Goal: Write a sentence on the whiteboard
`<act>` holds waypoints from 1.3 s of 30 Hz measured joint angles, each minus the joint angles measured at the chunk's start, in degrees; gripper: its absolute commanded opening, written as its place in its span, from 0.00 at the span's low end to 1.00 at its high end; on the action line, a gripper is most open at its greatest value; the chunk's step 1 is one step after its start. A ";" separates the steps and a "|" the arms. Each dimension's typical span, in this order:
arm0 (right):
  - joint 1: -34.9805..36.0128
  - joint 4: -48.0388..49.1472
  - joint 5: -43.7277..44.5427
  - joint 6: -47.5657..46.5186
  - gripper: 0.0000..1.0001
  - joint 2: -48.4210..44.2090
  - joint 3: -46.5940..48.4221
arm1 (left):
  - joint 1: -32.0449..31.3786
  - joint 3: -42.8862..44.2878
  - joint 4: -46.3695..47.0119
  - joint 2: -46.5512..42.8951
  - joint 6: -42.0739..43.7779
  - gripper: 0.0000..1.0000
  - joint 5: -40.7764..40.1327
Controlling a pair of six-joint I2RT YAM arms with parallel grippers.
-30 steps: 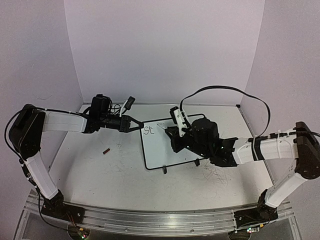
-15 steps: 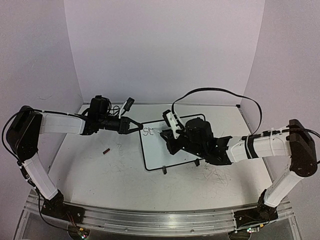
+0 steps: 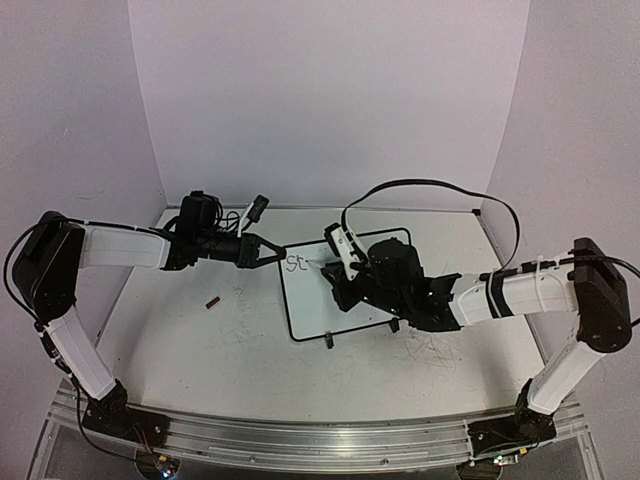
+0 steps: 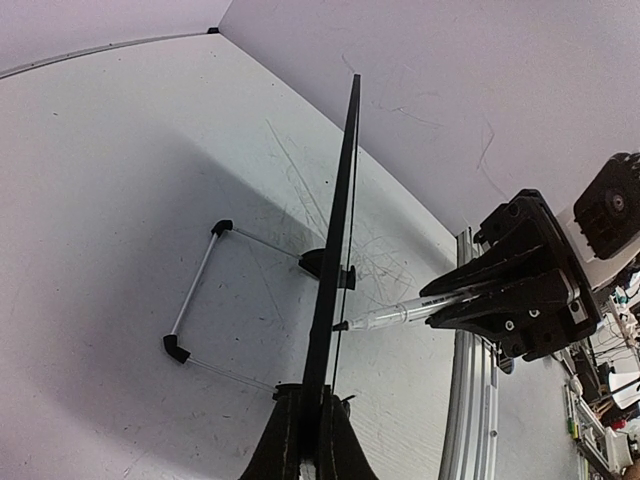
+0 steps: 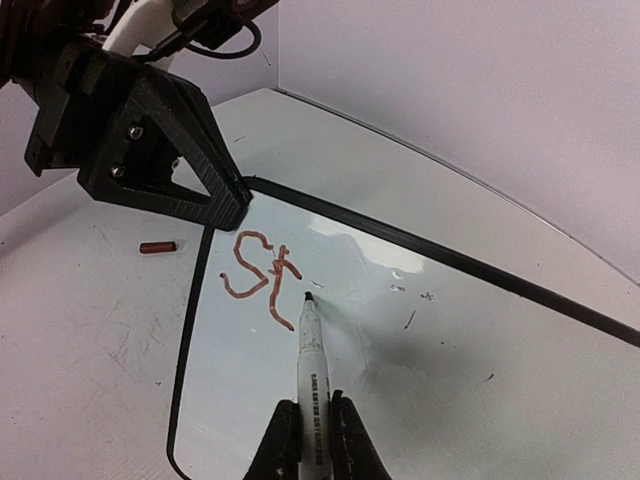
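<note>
Scuffed white tabletop (image 3: 230, 350), framed whiteboard (image 3: 310, 300), lilac walls (image 3: 330, 100)

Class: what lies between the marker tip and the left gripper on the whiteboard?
The letters "St", written on the whiteboard; the right wrist view shows it.

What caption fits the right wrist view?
Right gripper holds marker beside "St" on whiteboard; left gripper clamps its corner.
</note>
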 measured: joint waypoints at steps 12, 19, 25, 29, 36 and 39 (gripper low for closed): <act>0.11 -0.13 1.67 1.64 0.00 0.00 0.00 | 0.00 0.00 -0.32 -0.02 0.32 0.00 -0.28; 0.22 -0.15 2.87 2.53 0.00 0.00 0.00 | 0.00 0.00 -0.32 0.00 0.32 0.00 -0.40; 0.33 -0.04 3.89 2.81 0.00 0.00 -0.02 | 0.02 0.00 -0.32 0.00 0.30 0.00 -0.46; 0.43 0.23 4.23 2.81 0.00 0.00 -0.02 | 0.01 0.00 -0.34 -0.01 0.31 0.00 -0.44; 0.44 0.39 4.10 2.79 0.00 0.10 0.00 | 0.02 0.00 -0.34 0.00 0.32 0.00 -0.46; 0.44 1.05 3.67 2.78 0.00 0.43 0.02 | 0.02 0.00 -0.35 0.00 0.32 0.00 -0.44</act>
